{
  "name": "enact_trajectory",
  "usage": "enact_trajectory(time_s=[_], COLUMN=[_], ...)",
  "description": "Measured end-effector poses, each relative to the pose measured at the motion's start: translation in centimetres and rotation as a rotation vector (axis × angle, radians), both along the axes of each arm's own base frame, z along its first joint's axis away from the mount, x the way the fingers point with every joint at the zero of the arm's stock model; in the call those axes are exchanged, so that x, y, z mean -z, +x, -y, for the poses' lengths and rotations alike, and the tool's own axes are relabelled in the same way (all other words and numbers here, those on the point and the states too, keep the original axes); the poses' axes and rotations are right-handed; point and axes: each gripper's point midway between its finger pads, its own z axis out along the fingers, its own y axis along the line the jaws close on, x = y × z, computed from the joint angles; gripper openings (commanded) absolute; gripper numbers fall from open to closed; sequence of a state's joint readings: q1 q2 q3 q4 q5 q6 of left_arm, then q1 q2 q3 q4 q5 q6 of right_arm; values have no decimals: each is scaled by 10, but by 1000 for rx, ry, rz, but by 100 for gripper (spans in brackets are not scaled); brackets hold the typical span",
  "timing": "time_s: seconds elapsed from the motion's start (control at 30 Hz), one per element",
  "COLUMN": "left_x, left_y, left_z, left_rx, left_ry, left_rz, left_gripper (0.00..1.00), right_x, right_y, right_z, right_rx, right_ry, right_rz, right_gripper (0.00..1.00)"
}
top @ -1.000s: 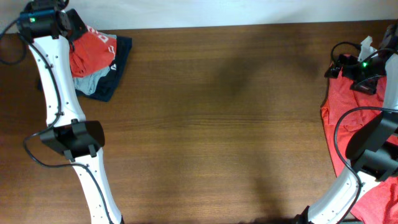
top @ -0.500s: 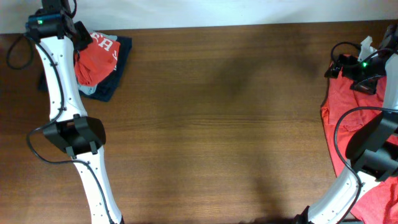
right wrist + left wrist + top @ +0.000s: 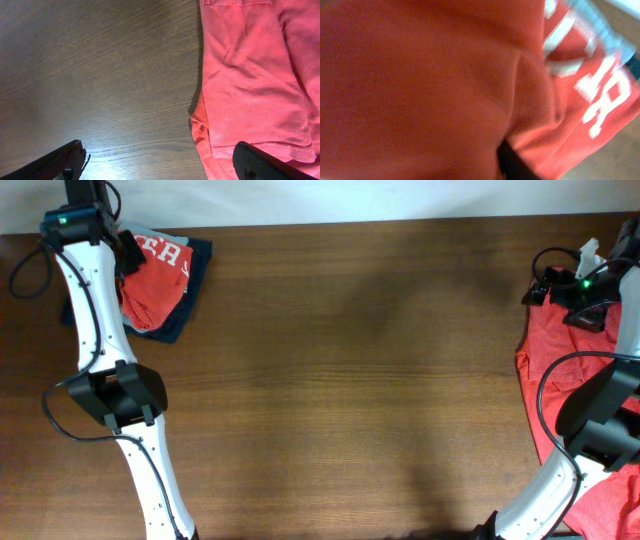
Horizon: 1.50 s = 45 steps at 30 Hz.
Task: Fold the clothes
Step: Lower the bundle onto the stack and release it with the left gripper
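Folded shirt (image 3: pixel 155 275): orange-red, laid on a grey and navy stack (image 3: pixel 185 300) at the bench's (image 3: pixel 350 380) far-left corner.
Left hand (image 3: pixel 88 192): over that stack; its grip cannot be told.
Right hand (image 3: pixel 157 145): spread wide, nothing held, over the unfolded shirt (image 3: pixel 250 75).
Risk: the fold may be dragged apart if cloth is snagged on the left hand.
Writing: white block letters, cropped; no word can be read.

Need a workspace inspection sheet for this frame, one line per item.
surface: brown wood table, middle bare.
job's things: folded shirt, orange-red with white lettering, atop far-left pile; unfolded shirt, orange-red, at right edge.
clutter: nothing seen.
grippers: left gripper at the pile, jaws not visible; right gripper open, empty, over the table beside the unfolded shirt.
cables: black cables loop along both arms.
surroundings: pale strip beyond far edge.
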<state>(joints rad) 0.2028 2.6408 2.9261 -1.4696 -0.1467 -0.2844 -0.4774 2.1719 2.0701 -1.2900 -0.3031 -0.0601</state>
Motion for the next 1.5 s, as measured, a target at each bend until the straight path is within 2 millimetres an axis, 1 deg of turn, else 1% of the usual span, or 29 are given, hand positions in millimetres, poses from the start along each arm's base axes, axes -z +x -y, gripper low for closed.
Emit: enact_trajectory(time_s=[0.07,0.13,0.23,0.3,0.43,0.5,0.53,0.57,0.6,0.63,0.67,0.7,0.77,0.83,0.9,0.97,1.1,1.13,1.2,1.27,1.33,1.4,1.5], left_x=[3,6,5,0,-19,-31,-42,-49,-61,-71,-81,-92,-105,-110,-105,-97,-77,-70,-57,-42,-22,0,34], left_y=[-5,-13,-22,-28,-35,-36,-37,-36,-36,-35,-34,-32,-28,-25,-22,-20,-20,-20,-21,-21,-18,-18,-25], left_z=[1,3,5,6,8,10,12,12,13,14,14,14,15,16,12,4,-27,-37,-51,-60,-61,-56,-50], left_rx=[5,6,9,10,13,17,20,22,21,22,28,34,53,73,83,73,22,5,-18,-31,-17,-1,6], left_ry=[-3,-10,-16,-18,-17,-23,-24,-23,-22,-21,-14,-8,-6,-22,-46,-73,-112,-122,-136,-151,-181,-217,-250], left_rz=[-25,-59,-93,-103,-81,-56,-30,-11,20,50,81,113,162,186,190,185,170,164,153,134,110,68,-18], left_gripper=[95,99,99,99,99,99,99,89,53,24,9,1,1,1,1,1,1,1,1,1,1,1,1], right_x=[0,0,0,0,0,0,0,0,0,0,0,0,0,0,0,0,0,0,0,0,0,0,0], right_y=[0,0,0,0,0,0,0,0,0,0,0,0,0,0,0,0,0,0,0,0,0,0,0], right_z=[0,0,0,0,0,0,0,0,0,0,0,0,0,0,0,0,0,0,0,0,0,0,0], right_rx=[-1,-1,-1,0,-1,-1,-1,0,0,-1,0,-1,-1,-1,0,-1,-1,-1,-1,0,-1,0,-1], right_ry=[0,0,0,0,0,0,0,0,0,0,0,0,0,0,0,0,0,0,0,0,0,0,0], right_rz=[0,0,0,0,0,0,0,0,0,0,0,0,0,0,0,0,0,0,0,0,0,0,0], right_gripper=[99,99,99,99,99,99,99,99,99,99,99,99,99,99,99,99,99,99,99,98,99,99,99])
